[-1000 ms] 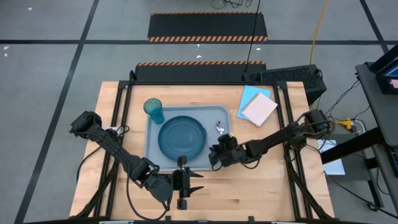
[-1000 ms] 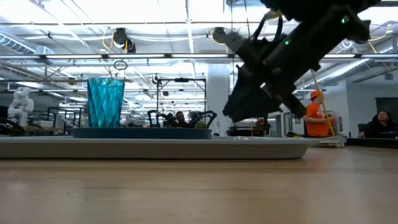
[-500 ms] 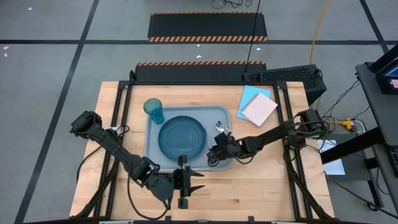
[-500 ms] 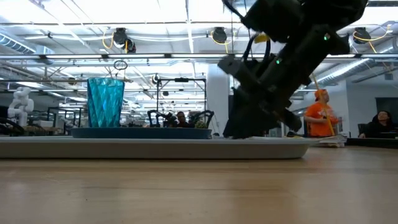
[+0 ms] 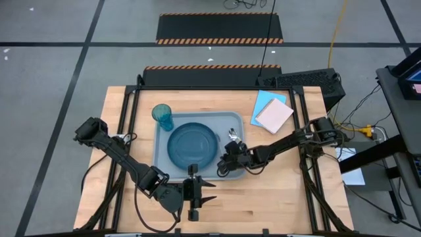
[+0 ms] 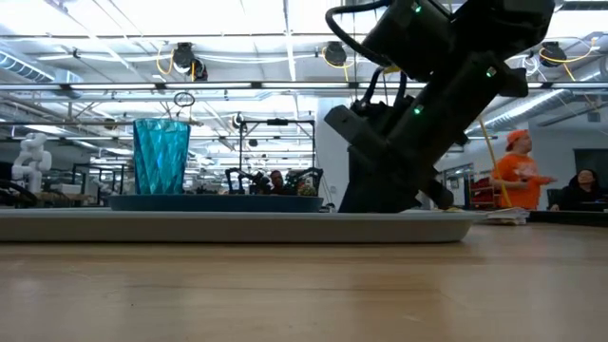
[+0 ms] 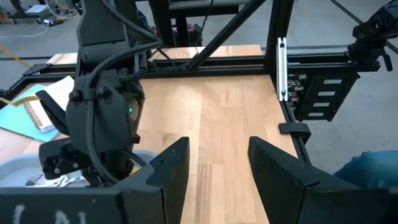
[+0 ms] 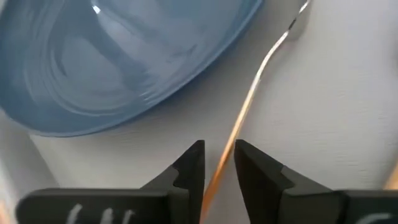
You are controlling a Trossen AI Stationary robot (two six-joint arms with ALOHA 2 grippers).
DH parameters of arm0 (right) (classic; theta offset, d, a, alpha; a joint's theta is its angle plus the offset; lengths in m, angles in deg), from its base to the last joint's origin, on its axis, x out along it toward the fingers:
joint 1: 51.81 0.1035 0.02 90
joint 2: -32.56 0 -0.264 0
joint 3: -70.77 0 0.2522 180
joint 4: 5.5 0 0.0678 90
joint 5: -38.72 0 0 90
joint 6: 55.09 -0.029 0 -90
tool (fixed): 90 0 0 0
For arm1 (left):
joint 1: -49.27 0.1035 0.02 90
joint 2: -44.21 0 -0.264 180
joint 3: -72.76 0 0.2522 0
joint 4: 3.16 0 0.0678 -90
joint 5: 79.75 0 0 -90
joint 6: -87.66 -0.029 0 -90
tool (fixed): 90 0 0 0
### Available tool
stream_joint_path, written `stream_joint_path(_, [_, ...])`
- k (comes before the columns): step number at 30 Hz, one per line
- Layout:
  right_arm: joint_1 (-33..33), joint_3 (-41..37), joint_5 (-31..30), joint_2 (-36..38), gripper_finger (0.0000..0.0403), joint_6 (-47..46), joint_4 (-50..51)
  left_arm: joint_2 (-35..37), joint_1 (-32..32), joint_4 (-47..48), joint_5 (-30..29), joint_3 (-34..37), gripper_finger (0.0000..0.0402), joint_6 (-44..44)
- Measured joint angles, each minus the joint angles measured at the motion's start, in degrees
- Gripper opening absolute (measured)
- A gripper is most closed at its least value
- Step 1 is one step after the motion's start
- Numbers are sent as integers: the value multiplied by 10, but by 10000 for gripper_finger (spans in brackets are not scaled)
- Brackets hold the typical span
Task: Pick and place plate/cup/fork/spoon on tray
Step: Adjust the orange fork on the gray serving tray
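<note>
The grey-blue tray holds the dark blue plate and the teal cup. A silver utensil lies on the tray to the right of the plate. Its silver head is too small to tell fork from spoon. My right gripper is down at the tray's near right part. It is open, its fingers on either side of the silver handle, with a gap showing on both sides. A second silver handle shows beside it. My left gripper waits open near the table's front edge.
A spiral notebook on a light blue paper sheet lies at the table's far right. Behind it stands a black device. Bare wood lies to the right of the tray. People show in the room behind.
My right gripper has sunk from above the tray's near right corner down to the tray. It has also gone a little toward the table's left and turned somewhat.
</note>
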Motion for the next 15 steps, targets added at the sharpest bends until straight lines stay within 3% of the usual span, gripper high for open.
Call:
stream_joint_path(6, [2, 0, -10, 0, 11, 3, 9, 0, -1, 2, 0, 0, 170, 0])
stream_joint_path(15, [17, -1, -87, 20, 3, -16, 15, 0, -4, 0, 14, 0, 170, 1])
